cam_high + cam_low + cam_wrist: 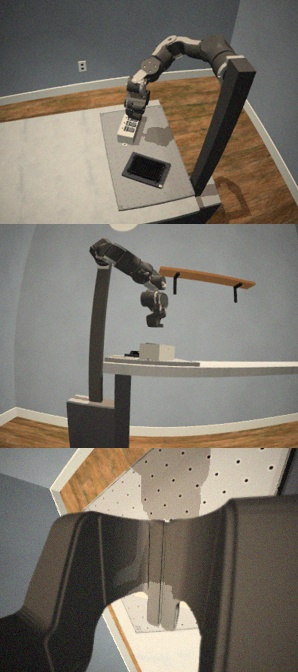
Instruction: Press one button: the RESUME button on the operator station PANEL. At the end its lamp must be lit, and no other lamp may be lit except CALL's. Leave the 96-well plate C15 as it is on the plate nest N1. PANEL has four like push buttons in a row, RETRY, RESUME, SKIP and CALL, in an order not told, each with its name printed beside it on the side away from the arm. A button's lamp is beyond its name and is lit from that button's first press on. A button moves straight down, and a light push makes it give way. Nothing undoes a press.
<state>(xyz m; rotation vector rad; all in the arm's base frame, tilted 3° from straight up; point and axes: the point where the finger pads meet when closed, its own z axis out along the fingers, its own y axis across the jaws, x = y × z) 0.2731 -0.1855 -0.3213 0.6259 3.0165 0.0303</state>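
Note:
The cream box PANEL (pixel 128 129) stands on the grey perforated mat (pixel 147 154), with its dark buttons on top. It also shows from the side in the exterior view (pixel 156 352). My gripper (pixel 134 113) (pixel 154 324) hangs well above the far end of PANEL, fingers shut with nothing between them. In the wrist view the closed fingers (pixel 160 573) fill the frame and hide PANEL, its labels and its lamps. The black 96-well plate C15 (pixel 147 169) rests on its nest N1 nearer the front of the mat, apart from the gripper.
The arm's dark post (pixel 222 128) rises at the table's right front corner. A wooden wall shelf (pixel 205 277) hangs behind the arm. The mat's far edge and the table edge lie just beyond PANEL.

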